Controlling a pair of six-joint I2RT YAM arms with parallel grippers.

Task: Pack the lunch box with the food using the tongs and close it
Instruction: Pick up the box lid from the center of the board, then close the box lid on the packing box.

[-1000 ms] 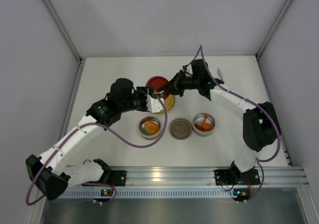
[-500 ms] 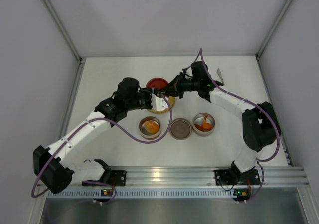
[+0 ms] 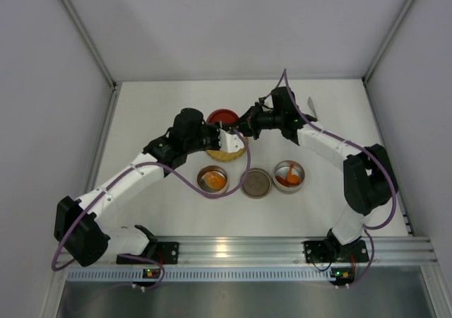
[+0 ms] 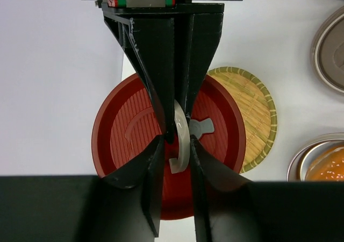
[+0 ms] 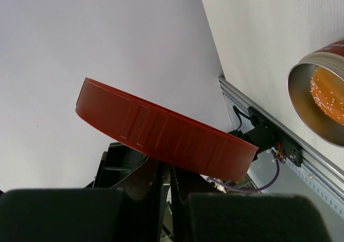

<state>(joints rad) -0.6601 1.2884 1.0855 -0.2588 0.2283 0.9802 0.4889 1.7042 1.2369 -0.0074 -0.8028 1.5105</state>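
1. Left arm (image 3: 134,180) stretches diagonally to mid-table. Right arm (image 3: 332,145) is elbowed, forearm reaching left. Wrists meet above the plate (image 4: 252,97).
2. Right gripper (image 3: 241,126) pinched tight on the handle (image 4: 181,129) of the tilted red lid (image 4: 129,134).
3. Left gripper (image 4: 177,143): fingers narrowly parted, flanking the same handle, no clamp seen.
4. Food (image 3: 215,181) sits in tins (image 3: 200,185). Tongs (image 3: 311,108) lie far right.

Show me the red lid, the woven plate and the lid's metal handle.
red lid (image 4: 126,137): left wrist view, ribbed face
woven plate (image 4: 252,105): left wrist view, bare weave
metal handle (image 4: 183,137): left wrist view, curved loop
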